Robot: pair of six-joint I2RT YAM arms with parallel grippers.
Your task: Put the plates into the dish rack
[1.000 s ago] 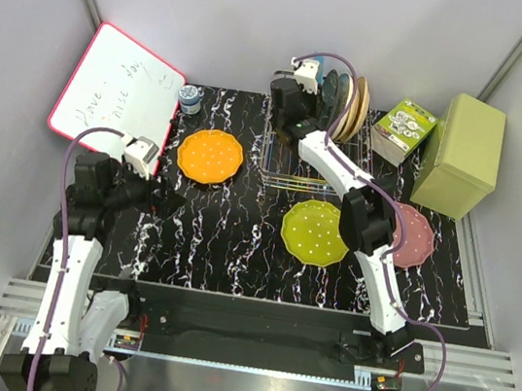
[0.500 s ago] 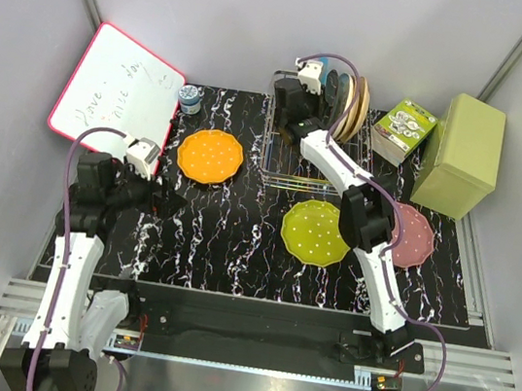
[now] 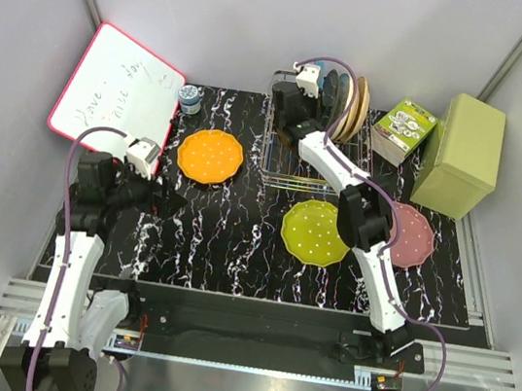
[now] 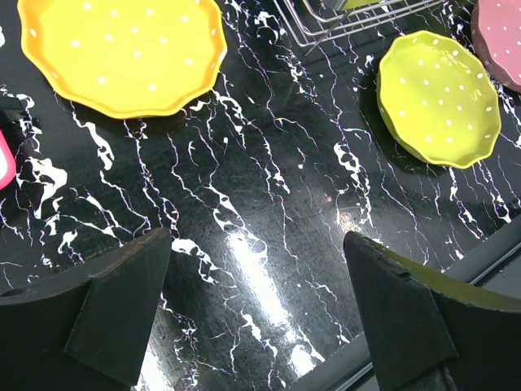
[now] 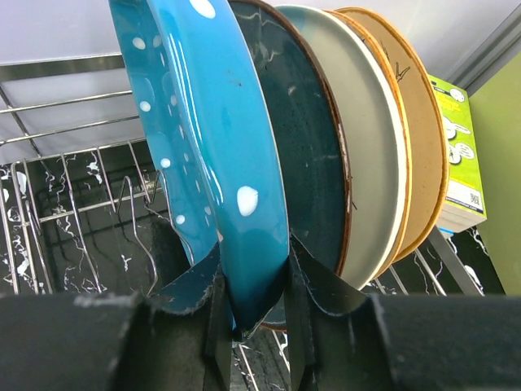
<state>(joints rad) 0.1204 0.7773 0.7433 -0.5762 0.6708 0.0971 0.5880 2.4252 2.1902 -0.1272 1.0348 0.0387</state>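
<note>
Beside the blue plate [image 5: 203, 138] stands the teal plate [image 5: 305, 155]; dish rack [image 5: 57, 65] slots leftward free.

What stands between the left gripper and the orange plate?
Nothing visible does. Between the open left gripper and the orange plate lies only black mat. The yellow-green plate and the dish rack are off to one side.

Blue plate [image 5: 203, 147]: you lose its top past the right wrist view's edge, and its bottom rim is hidden inside the right gripper [image 5: 254, 273].
Teal plate [image 5: 309, 147]: mostly covered by the blue plate.
Orange plate [image 4: 122, 53]: cut off at the top of the left wrist view.
Pink plate [image 3: 416, 240]: from above, its left part lies under the right arm [image 3: 374, 272].
Rack [image 3: 284, 174]: you cannot tell whether the blue plate's rim sits in a slot.
Whiteboard [image 3: 120, 86]: the writing is small, but you can read the word 'nice'.
</note>
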